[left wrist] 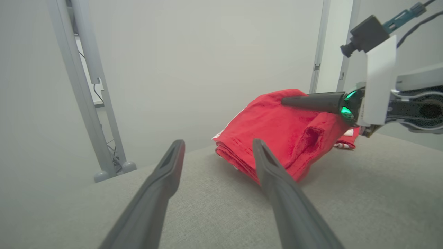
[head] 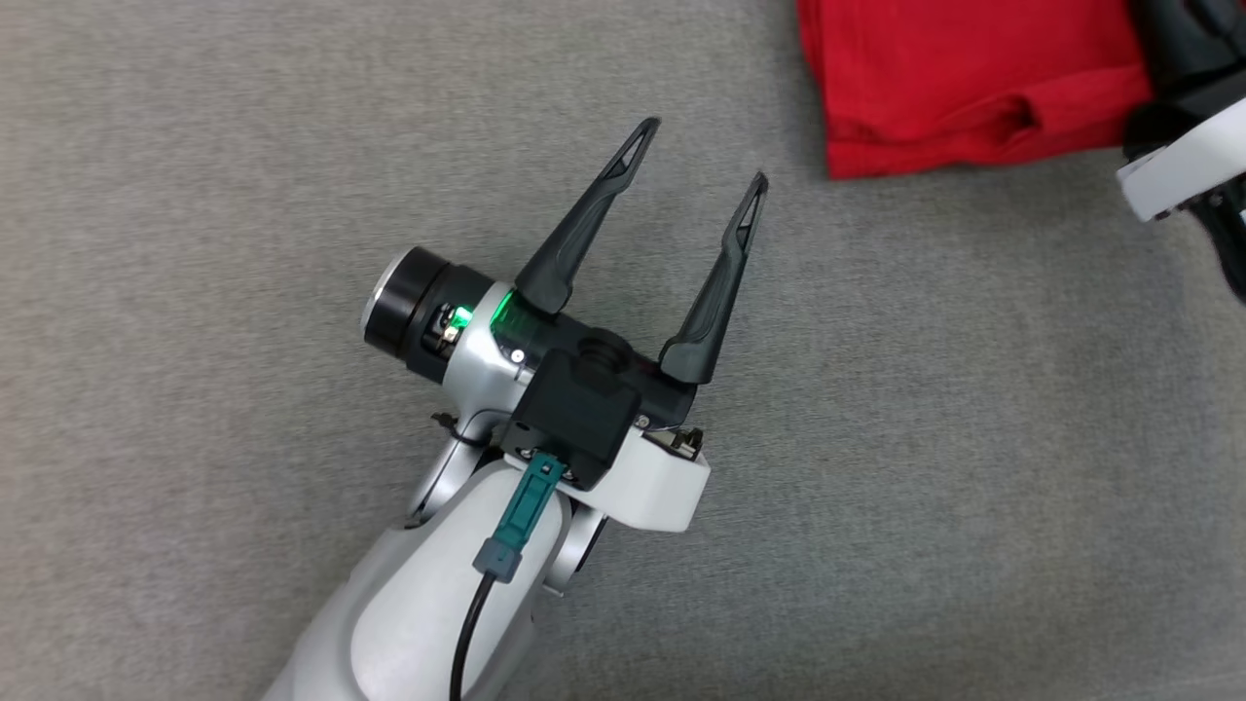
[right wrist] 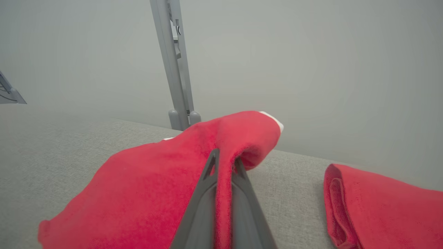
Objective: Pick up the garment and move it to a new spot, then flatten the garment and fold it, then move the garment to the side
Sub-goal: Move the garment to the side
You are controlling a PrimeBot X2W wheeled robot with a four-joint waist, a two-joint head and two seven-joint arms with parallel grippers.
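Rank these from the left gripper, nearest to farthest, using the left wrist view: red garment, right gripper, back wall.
1. red garment: just ahead and slightly right of the open left gripper.
2. right gripper: beyond that, at upper right, shut on the garment's raised part.
3. back wall: farthest, behind both.

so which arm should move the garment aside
Right: the right gripper is shut on a fold of the garment; the left gripper hangs open and empty, apart from it.
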